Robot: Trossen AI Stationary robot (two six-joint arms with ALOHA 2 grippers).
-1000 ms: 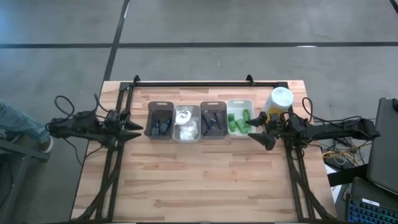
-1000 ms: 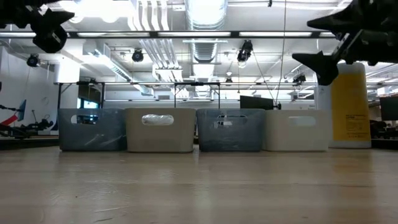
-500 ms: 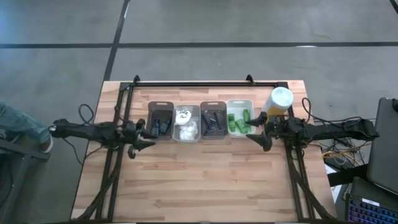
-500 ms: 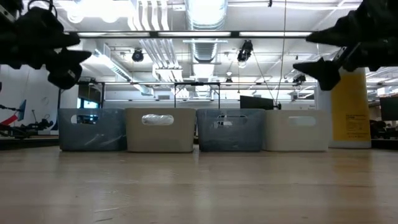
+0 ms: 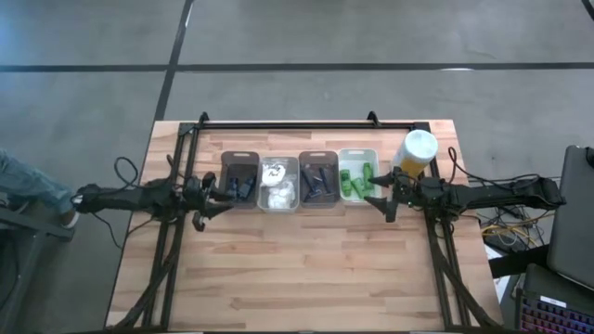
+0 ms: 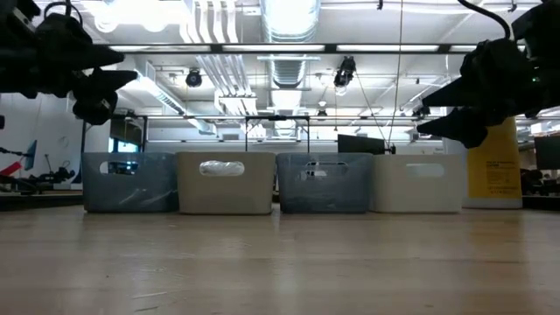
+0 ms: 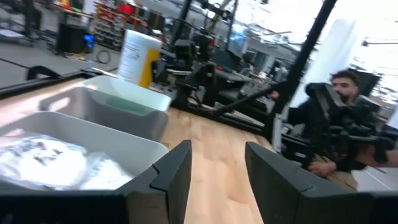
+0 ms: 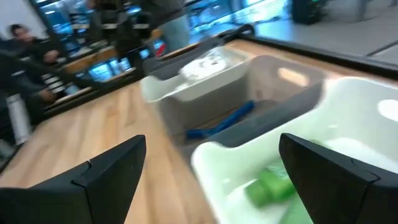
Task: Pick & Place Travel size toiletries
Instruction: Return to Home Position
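Observation:
Four bins stand in a row. The left one point(image 5: 238, 181) holds black tubes. White wrapped packets point(image 5: 277, 186) point(image 7: 50, 158) fill the second. Dark blue sticks point(image 5: 318, 181) point(image 8: 224, 121) lie in the third, and green bottles point(image 5: 356, 178) point(image 8: 273, 183) in the white fourth. My left gripper point(image 5: 216, 197) point(image 7: 217, 171) hovers open at the near left corner of the left bin. My right gripper point(image 5: 379, 195) point(image 8: 211, 186) hovers open, fingers wide apart, at the near right corner of the green-bottle bin. In the low view both grippers point(image 6: 98, 87) point(image 6: 442, 114) hang above the bins' rims.
A tall yellow canister with a white lid point(image 5: 416, 151) point(image 6: 493, 149) stands right of the bins, behind my right arm. A black rail point(image 5: 288, 122) runs along the far edge. Bare wood point(image 5: 297, 269) stretches in front of the bins. A person point(image 7: 336, 124) sits beyond the table.
My left gripper has moved toward the table's right, up to the left bin, and has come down. My right gripper has shifted a little toward the green-bottle bin and sunk lower. The bins and their contents have stayed put.

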